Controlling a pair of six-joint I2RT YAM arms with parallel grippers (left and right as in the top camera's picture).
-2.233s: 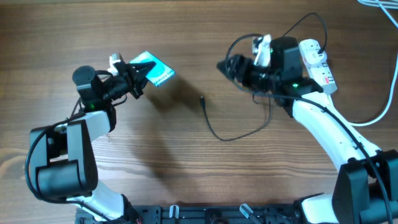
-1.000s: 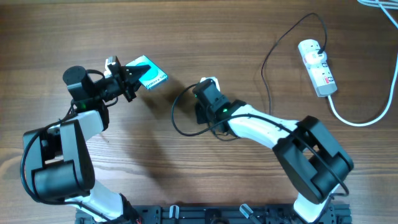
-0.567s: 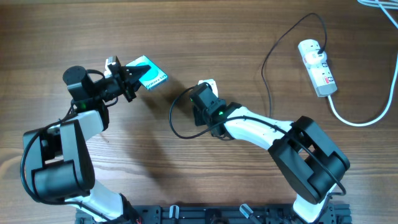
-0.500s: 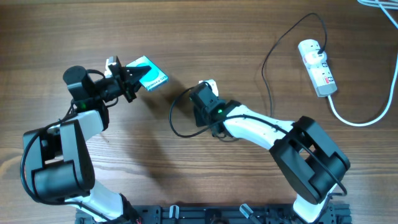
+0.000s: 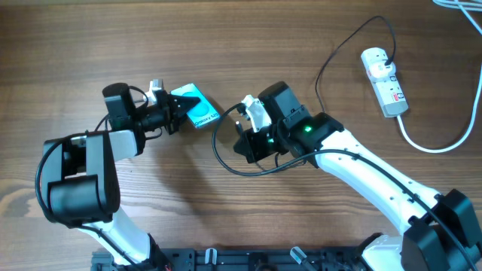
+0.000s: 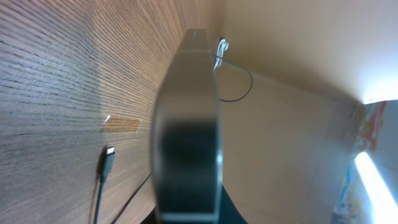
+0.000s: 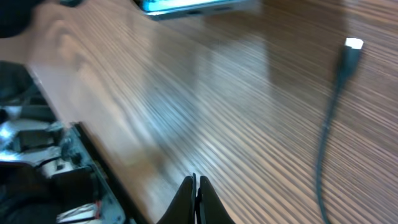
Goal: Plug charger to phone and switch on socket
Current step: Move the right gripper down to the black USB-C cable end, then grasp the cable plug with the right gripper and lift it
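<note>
- Your left gripper (image 5: 178, 114) is clamped on the phone (image 5: 200, 114), a flat turquoise slab with a white rim, at 10 o'clock from the tabletop's (image 5: 248, 226) middle.
- Your right gripper (image 7: 196, 190) has its fingers pressed together with nothing between them.
- The charger (image 7: 324, 140), a thin black cable, lies on the wood grain. Its connector tip is at the right gripper's 1 o'clock, apart from it.
- The socket (image 5: 384, 81), a white oblong strip, sits at 2 o'clock, well apart.

The wooden table (image 5: 226, 45) carries the socket (image 5: 384, 81), its white cord (image 5: 433, 149) and the charger's (image 5: 214, 144) looping cable.
</note>
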